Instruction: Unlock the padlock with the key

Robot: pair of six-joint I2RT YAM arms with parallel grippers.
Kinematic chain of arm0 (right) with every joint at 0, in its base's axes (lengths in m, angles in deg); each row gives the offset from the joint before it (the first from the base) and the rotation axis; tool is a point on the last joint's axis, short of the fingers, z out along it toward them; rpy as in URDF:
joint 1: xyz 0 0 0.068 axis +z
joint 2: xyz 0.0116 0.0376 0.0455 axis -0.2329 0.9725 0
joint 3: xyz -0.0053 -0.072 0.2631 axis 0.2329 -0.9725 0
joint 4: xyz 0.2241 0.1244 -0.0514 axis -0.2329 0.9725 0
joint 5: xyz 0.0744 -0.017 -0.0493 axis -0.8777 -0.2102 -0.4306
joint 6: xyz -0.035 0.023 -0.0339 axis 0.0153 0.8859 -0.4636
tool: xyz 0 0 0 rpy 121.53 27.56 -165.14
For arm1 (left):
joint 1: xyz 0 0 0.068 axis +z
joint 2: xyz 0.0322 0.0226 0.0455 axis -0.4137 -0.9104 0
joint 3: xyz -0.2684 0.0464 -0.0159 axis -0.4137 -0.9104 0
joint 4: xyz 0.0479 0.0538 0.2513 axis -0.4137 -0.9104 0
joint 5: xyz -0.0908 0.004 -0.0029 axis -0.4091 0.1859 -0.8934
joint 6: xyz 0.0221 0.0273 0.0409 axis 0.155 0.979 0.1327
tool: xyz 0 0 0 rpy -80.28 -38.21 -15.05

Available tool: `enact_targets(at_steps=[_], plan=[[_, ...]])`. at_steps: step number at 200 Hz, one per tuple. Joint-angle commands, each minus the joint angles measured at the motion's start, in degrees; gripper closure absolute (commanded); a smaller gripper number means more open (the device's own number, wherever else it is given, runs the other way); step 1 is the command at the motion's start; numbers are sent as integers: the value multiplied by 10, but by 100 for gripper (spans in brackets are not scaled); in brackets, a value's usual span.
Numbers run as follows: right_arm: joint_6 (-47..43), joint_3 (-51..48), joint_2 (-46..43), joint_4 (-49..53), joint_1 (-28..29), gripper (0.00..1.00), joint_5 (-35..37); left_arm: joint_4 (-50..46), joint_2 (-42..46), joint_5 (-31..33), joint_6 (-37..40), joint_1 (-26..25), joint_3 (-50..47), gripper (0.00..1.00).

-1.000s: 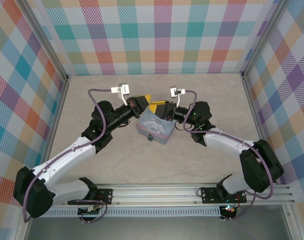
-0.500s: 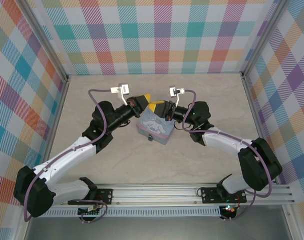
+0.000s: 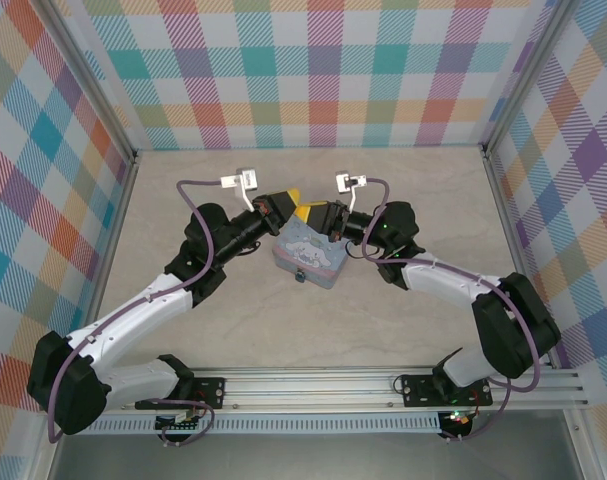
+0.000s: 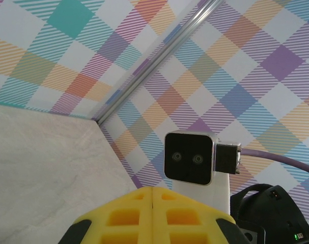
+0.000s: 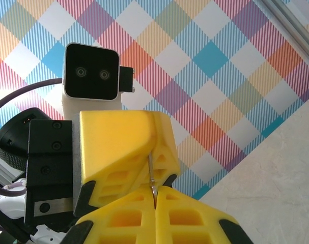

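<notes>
The ribbed yellow right gripper (image 5: pixel 155 193) pinched the key (image 5: pixel 151 173), a thin metal sliver; the left gripper (image 4: pixel 152 192) sat closed by the cartoon-printed tin (image 3: pixel 318 262).

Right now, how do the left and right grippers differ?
In the top view the left gripper sits farther back; the right gripper is nearer the tin. The key stands in the right gripper's finger seam; the left's seam looks bare in its wrist view. Both are shut, tips close together.
</notes>
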Motion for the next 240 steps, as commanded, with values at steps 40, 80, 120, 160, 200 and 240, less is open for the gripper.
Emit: enact_targets(at_steps=[40,80,120,160,200,240], plan=[[-67,3,-49,82,3,100,5,0,21,27,22,-8,-7,99],[-233,23,-108,335,3,100,2,-78,68,36,79,-7,5,55],[-351,36,-158,487,2,100,-14,-137,108,-41,152,-6,8,38],[-389,56,-179,519,2,100,-75,-171,84,-198,187,-6,30,36],[-374,68,-176,500,3,100,-83,-143,65,-237,182,-6,29,41],[-342,68,-170,462,3,100,-83,-132,54,-242,177,-6,27,53]])
